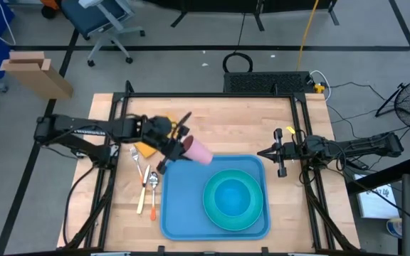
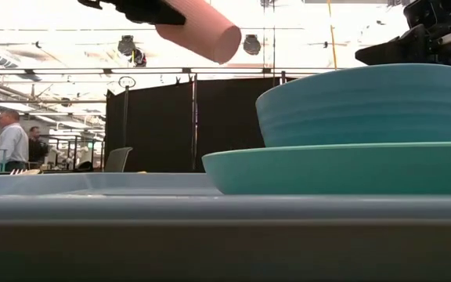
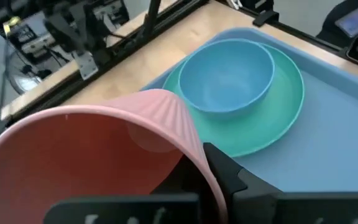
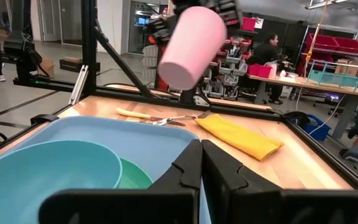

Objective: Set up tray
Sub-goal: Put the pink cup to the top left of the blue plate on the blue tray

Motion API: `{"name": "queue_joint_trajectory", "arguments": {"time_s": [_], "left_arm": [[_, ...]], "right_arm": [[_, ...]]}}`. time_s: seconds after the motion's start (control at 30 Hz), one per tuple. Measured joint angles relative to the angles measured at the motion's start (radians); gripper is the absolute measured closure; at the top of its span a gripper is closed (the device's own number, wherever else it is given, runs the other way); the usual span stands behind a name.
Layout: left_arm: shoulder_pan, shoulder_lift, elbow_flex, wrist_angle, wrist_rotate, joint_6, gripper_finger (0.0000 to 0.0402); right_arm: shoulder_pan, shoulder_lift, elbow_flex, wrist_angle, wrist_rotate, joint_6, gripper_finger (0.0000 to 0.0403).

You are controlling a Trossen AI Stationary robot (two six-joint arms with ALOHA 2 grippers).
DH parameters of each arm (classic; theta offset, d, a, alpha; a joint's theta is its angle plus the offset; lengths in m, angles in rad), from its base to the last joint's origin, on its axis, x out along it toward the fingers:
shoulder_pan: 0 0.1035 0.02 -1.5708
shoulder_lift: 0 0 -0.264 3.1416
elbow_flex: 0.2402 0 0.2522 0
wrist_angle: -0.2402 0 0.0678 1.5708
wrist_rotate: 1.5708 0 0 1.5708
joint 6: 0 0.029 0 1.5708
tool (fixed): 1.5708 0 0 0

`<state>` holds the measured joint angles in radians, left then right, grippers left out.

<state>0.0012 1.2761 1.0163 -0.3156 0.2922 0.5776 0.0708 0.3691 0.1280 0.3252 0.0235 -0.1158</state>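
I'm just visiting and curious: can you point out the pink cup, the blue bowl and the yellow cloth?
pink cup [image 4: 191,46], right wrist view, on its ribbed side, held in the air.
blue bowl [image 3: 225,78], left wrist view, on its inside bottom.
yellow cloth [image 4: 238,137], right wrist view, on its flat middle.

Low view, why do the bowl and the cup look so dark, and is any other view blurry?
Low view: bright ceiling lights behind backlight the ribbed teal bowl and the pink ribbed plastic cup; the large flat blue plastic tray's near rim is out of focus. Left wrist view: the cup, held by the left gripper, is soft from closeness. High view: even light.
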Motion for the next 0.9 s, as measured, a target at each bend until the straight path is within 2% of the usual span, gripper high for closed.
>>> {"name": "queue_joint_trajectory", "arguments": {"time_s": [0.13,0.33,0.43,0.67,0.9], "left_arm": [[-0.094,0.020,-0.027,0.014,-0.112,-0.065,0.0400],[-0.198,0.071,-0.009,-0.106,-0.297,-0.161,0.0400],[-0.223,0.132,0.038,-0.168,-0.282,-0.172,0.0400],[-0.226,0.368,0.251,-0.470,-0.310,-0.169,0.0400],[-0.256,0.540,0.419,-0.609,-0.345,-0.137,0.0400]], "right_arm": [[0.000,0.000,0.000,0.000,0.000,0.000,0.0403],[0.000,0.001,0.000,0.001,0.000,0.001,0.0403],[0.000,0.001,0.000,0.001,0.000,0.007,0.0403],[0.000,0.000,0.000,0.004,0.000,0.008,0.0403],[0.000,0.000,0.000,-0.001,0.000,0.005,0.0403]]}}
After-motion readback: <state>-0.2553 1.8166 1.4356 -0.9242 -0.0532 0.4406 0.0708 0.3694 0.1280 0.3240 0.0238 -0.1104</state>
